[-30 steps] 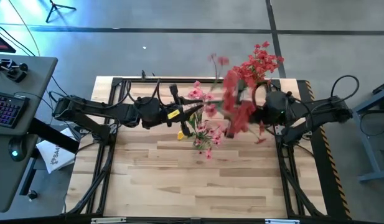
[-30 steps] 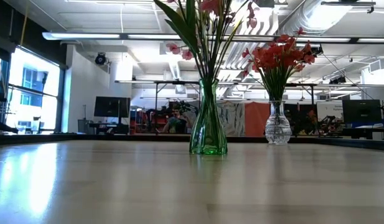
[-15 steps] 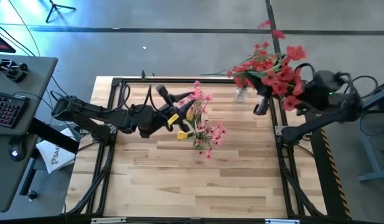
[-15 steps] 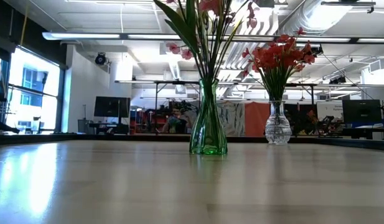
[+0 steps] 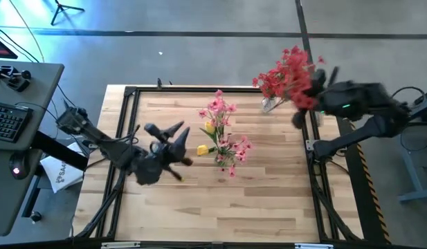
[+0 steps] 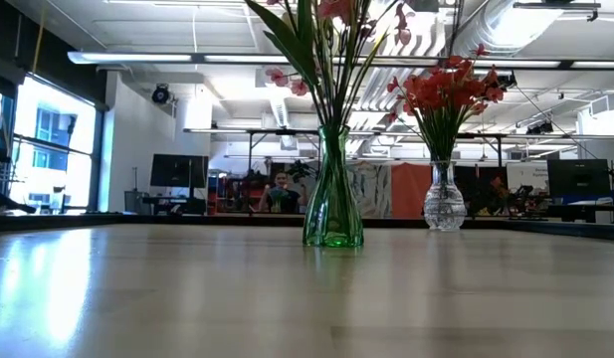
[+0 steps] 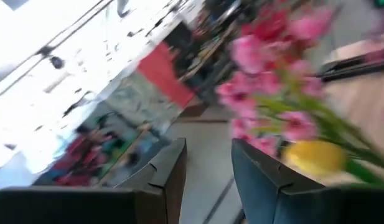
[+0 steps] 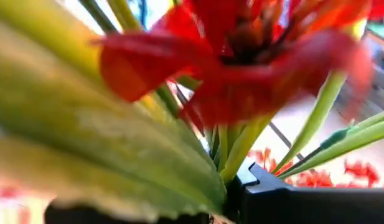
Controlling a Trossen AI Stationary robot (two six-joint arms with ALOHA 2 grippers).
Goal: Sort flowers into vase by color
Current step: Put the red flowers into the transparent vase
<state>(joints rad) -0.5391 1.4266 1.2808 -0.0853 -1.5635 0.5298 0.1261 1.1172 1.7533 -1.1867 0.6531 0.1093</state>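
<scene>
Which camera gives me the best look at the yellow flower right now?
The high view: the yellow flower shows from above, beside the pink flowers at mid-table, with the left gripper open nearby. The left wrist view shows it close but blurred. The low view shows no yellow bloom; the right wrist view shows only red flowers.

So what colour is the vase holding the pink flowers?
Green glass vase, clearest in the low view.

I see two matte black jointed arms, black cables looping off each. Left gripper: dark angular plastic fingers. Right arm: small green light near red flowers.
</scene>
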